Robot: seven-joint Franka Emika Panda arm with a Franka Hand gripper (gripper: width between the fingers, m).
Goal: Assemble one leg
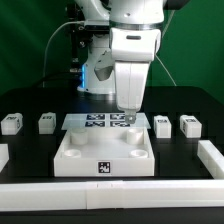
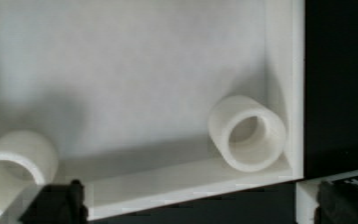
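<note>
Claw [image 1: 130, 118] spread over the tray's [image 1: 75, 165] far corner.
Your claw hangs empty, fingers apart, beside a round socket [image 2: 250, 132]; the nearest leg [image 1: 163, 124] stands on the desk [image 1: 30, 145] just behind that tray corner, untouched.

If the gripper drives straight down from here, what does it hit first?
Most likely the white tray. The wrist view shows the open gripper above the tray's edge, beside a round socket. Depth is unclear, so I can't tell whether it would meet the wall or the floor first.
</note>
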